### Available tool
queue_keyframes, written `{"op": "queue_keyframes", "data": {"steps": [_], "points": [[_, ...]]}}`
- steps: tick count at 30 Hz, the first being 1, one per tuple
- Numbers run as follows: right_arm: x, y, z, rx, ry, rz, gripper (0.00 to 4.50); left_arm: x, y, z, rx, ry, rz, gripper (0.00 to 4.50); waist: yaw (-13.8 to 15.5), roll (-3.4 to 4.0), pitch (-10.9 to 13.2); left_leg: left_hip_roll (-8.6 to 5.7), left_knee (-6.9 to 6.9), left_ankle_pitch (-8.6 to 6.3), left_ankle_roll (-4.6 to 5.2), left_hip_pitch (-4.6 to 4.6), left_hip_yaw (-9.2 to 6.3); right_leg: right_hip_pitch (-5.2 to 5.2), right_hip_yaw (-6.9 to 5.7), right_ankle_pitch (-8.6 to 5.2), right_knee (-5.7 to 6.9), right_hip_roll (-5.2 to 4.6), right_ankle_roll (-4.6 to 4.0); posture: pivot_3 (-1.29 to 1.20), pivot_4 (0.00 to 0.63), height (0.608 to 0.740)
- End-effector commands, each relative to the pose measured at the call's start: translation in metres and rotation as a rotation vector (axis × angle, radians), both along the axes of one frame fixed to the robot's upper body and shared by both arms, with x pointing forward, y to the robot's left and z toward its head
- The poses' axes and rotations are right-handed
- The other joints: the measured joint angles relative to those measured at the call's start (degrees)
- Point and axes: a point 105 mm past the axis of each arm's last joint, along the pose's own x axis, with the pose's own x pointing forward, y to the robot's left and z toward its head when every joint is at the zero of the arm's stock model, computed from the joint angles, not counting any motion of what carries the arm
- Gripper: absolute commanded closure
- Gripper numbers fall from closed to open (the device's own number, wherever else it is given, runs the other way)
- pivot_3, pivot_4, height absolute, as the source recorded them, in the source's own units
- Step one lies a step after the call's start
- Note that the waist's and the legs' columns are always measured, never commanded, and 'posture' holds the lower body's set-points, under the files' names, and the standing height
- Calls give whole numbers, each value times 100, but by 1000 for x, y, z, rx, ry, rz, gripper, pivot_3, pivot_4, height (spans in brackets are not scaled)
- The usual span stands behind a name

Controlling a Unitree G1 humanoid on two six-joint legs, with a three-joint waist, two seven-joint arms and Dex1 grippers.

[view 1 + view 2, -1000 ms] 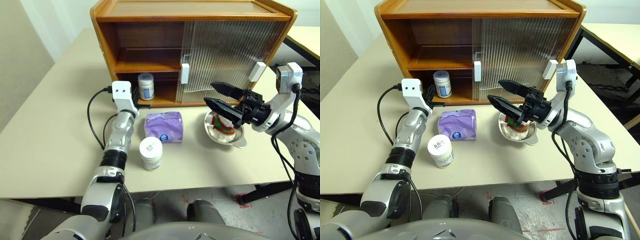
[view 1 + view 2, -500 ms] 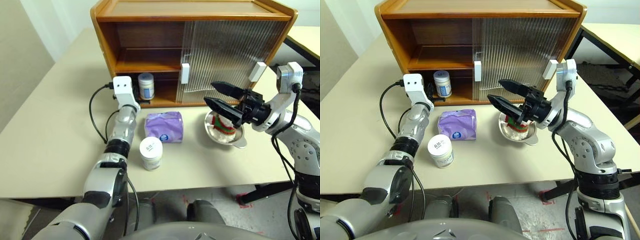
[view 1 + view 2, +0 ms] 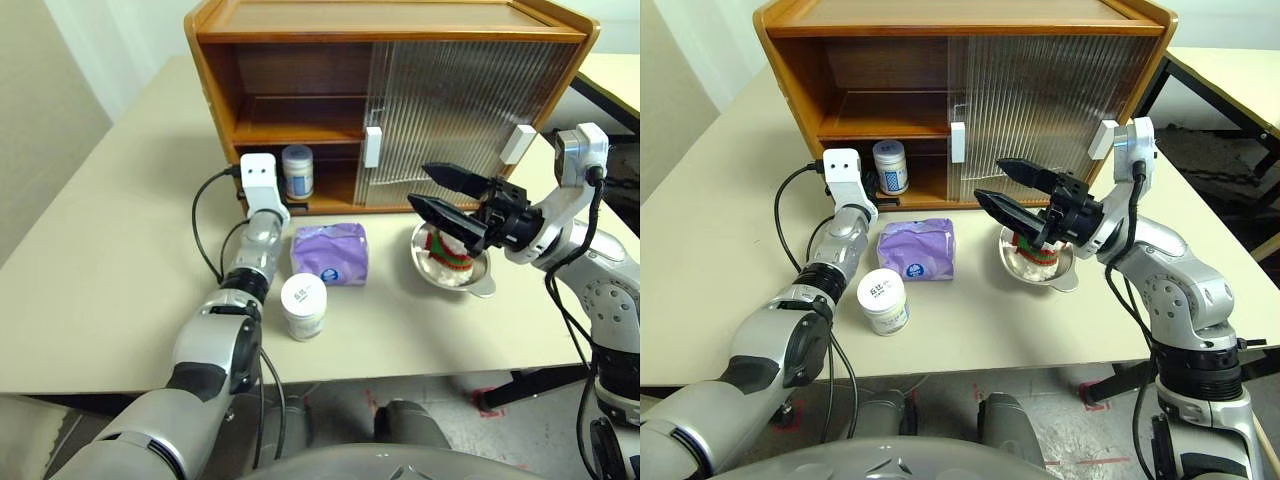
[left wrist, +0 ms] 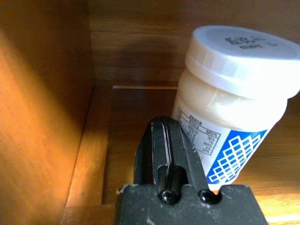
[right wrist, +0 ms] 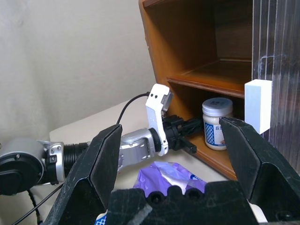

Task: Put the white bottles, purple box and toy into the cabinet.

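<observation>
Fingers of the left gripper [image 4: 171,145] are pressing shut on nothing, reaching level into the cabinet [image 3: 300,30] beside one bottle [image 3: 296,172] standing upright on its lower shelf. The other bottle [image 3: 302,306] and purple box [image 3: 330,252] are lying nearest this arm. The right gripper [image 3: 437,192] is hanging wide open, empty, over the toy [image 3: 447,255] in a bowl [image 3: 478,281].

One white bottle [image 3: 297,172] upright on cabinet [image 3: 300,60] lower shelf; other [image 3: 302,307] beside purple box [image 3: 328,254]; toy [image 3: 447,253] on table.
</observation>
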Motion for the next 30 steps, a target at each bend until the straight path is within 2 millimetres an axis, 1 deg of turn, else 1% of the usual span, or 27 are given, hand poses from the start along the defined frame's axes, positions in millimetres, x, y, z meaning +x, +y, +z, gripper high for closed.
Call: {"op": "queue_keyframes", "data": {"steps": [1,9,15,26,30], "points": [[-3,-3,4,4,-9,-7,0,2,-18,2,20,6,-63,4480,0,0,0,0,0,-1,-1,0,0,0,0,1,0,0,1,-67,0,740],[-4,-4,4,2,-9,-15,0,2,-33,2,27,18,-106,4480,-22,0,0,-3,3,3,-9,-1,2,4,0,2,-7,0,5,-80,0,740],[-5,-6,4,-1,-8,-21,0,3,-43,4,31,18,-136,4480,-155,0,0,-3,3,3,-8,-1,0,4,0,2,-8,0,5,-92,0,740],[-6,-6,6,-2,-13,-36,0,5,-54,8,46,27,-174,4480,-242,-1,0,-2,3,2,-9,-1,0,4,1,1,-8,0,8,-110,0,740],[-6,-7,6,-2,-13,-39,0,5,-55,9,50,32,-180,4480,-295,0,0,-4,3,3,-9,-2,-1,4,3,2,-9,-1,11,-110,0,740]]}}
